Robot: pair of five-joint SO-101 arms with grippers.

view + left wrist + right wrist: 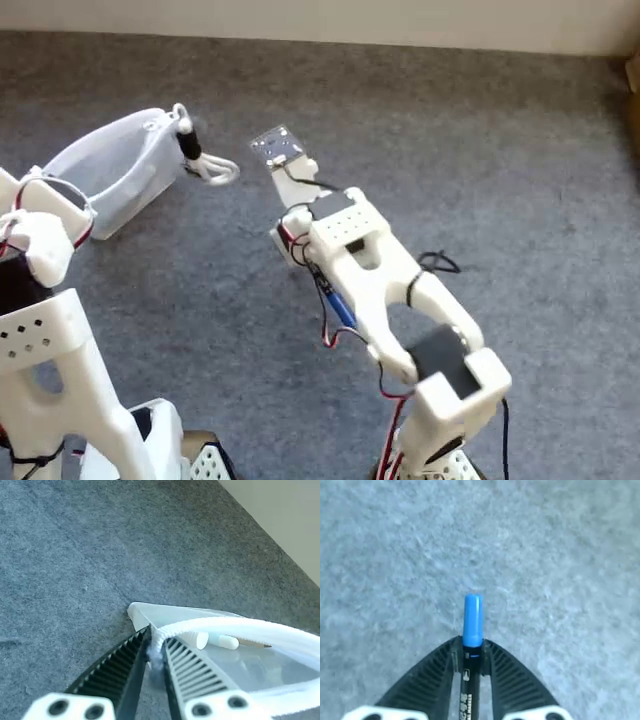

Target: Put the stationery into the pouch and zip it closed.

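Far to the left, my left pincer (pixel 155 637) is pinched narrow on the rim of the translucent white plastic pouch (pixel 235 672), propping its mouth open over the grey felt-like table cover (pixel 470 120). Through the pouch wall I see two stubby white sticks (pixel 201 640) and a thin pencil (pixel 255 643) lying inside, so I judge part of the stationery is already stowed. At the pouch's far end the black zip pull with its white loop (pixel 192 148) hangs off the cover, and the zip is not yet drawn.

Moving right, my right pincer (pixel 472 641) holds a blue-capped black marker (pixel 472 617) by its dark barrel. The cap pokes out past my fingertips, well apart from the pouch. I cannot tell whether the marker is lifted off the cover.

By my reckoning the marker has yet to go in, and then the zip must be run shut while one pincer steadies the pouch.

For room, the stretch of grey cover between marker and pouch mouth looks open. The zip pull and loop jut toward my right arm's likely path, though, so I would come in above them. The pale wall (pixel 400 20) bounds the far side, close behind the pouch. To the right the cover runs wide.
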